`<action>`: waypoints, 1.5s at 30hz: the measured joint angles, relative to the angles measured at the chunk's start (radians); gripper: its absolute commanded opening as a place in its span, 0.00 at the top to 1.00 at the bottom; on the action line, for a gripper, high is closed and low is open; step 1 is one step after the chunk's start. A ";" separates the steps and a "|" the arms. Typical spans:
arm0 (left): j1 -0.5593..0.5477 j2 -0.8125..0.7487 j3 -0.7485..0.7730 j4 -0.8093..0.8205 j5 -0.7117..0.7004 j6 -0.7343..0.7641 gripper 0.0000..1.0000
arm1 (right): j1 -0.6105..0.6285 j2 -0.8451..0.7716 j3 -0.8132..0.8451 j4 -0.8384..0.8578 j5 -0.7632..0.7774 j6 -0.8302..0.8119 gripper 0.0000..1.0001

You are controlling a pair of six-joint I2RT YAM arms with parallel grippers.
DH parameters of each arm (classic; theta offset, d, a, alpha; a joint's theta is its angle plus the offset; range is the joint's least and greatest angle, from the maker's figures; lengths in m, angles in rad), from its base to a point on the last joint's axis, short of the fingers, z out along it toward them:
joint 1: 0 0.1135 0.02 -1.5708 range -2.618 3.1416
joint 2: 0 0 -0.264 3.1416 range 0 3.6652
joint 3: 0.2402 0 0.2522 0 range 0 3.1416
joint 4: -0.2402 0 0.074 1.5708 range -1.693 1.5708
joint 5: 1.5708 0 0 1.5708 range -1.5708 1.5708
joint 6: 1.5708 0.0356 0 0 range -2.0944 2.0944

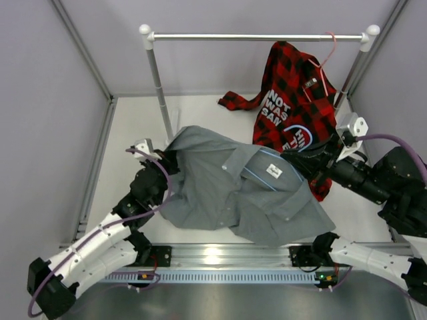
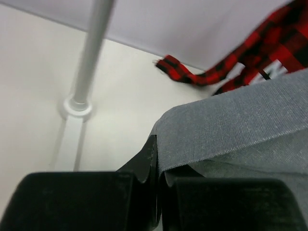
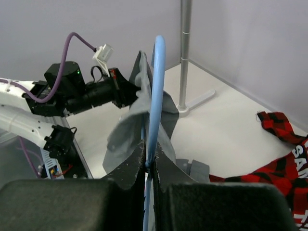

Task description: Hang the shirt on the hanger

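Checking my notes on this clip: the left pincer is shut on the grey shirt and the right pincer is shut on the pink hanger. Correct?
Not quite. The right pincer is shut on the light-blue hanger, as the right wrist view shows. The left pincer is indeed shut on the grey shirt.

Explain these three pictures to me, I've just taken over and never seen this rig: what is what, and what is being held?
Two robot arms are bolted at the near edge of a white table. The wide picture looks down from above and behind them; the other two come from a camera on each wrist. A grey shirt is spread between the arms. The left tool is shut on the shirt's edge. The right tool is shut on a light-blue hanger, with grey fabric draped against it. Behind, a red plaid shirt hangs from a rail on a pink hanger.
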State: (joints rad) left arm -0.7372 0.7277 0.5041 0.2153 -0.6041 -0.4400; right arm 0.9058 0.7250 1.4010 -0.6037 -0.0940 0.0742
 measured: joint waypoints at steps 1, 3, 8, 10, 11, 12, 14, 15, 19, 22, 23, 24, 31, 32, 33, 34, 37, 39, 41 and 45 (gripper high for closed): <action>0.035 -0.005 0.001 -0.019 -0.003 -0.031 1.00 | 0.000 -0.010 -0.010 0.000 0.011 0.001 1.00; 0.115 -0.008 0.001 -0.045 0.010 -0.085 1.00 | 0.000 -0.026 -0.030 -0.009 0.027 0.005 1.00; 0.219 -0.011 -0.007 -0.056 0.146 -0.146 1.00 | 0.000 -0.019 -0.039 -0.016 0.038 0.010 1.00; 0.224 -0.018 -0.017 -0.035 0.221 -0.145 1.00 | 0.000 -0.014 -0.036 -0.014 0.037 0.012 1.00; 0.225 -0.023 -0.021 -0.026 0.264 -0.141 1.00 | 0.000 -0.005 -0.027 -0.014 0.037 0.013 1.00; 0.226 -0.029 -0.023 -0.014 0.307 -0.137 1.00 | 0.000 0.008 -0.016 -0.013 0.037 0.013 1.00; 0.227 -0.040 -0.022 0.010 0.387 -0.128 1.00 | 0.000 0.037 0.010 -0.010 0.037 0.013 1.00; 0.227 -0.045 -0.021 0.017 0.418 -0.122 1.00 | 0.000 0.053 0.023 -0.010 0.037 0.012 1.00; 0.227 -0.056 0.006 0.005 0.470 -0.098 1.00 | 0.000 0.104 0.051 -0.003 0.041 0.010 1.00; 0.228 -0.065 0.021 -0.030 0.424 -0.093 0.88 | 0.000 0.114 0.055 -0.003 0.054 0.005 1.00; 0.228 -0.065 0.024 -0.047 0.402 -0.091 0.68 | 0.000 0.115 0.055 -0.003 0.059 0.005 1.00; 0.228 -0.064 0.027 -0.065 0.382 -0.089 0.33 | 0.000 0.114 0.055 -0.003 0.064 0.004 1.00; 0.229 -0.084 0.128 -0.294 0.232 -0.091 0.02 | 0.000 0.103 0.060 -0.005 0.109 0.002 1.00; 0.229 -0.100 0.160 -0.326 0.216 -0.079 0.02 | 0.000 0.101 0.060 -0.007 0.122 0.000 1.00; 0.229 -0.120 0.192 -0.343 0.212 -0.066 0.06 | 0.000 0.101 0.060 -0.009 0.135 0.000 1.00; 0.230 -0.147 0.232 -0.354 0.232 -0.045 0.07 | 0.000 0.100 0.060 -0.010 0.146 0.000 1.00; 0.235 -0.168 0.362 -0.332 0.420 0.029 0.05 | 0.000 0.103 0.060 -0.014 0.153 0.000 1.00; 0.235 -0.086 0.517 -0.311 0.653 0.079 0.02 | 0.000 0.110 0.060 -0.021 0.148 -0.001 1.00; 0.235 0.076 0.716 -0.286 0.924 0.117 0.02 | 0.000 0.114 0.059 -0.035 0.141 -0.005 1.00; 0.228 0.383 0.970 -0.264 1.350 0.163 0.02 | 0.000 0.079 0.010 -0.050 0.131 -0.014 1.00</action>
State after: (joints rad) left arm -0.5091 1.1103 1.4738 -0.0483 0.7460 -0.2768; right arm 0.9058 0.8036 1.4113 -0.6540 0.0372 0.0601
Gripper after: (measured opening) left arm 0.982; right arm 0.022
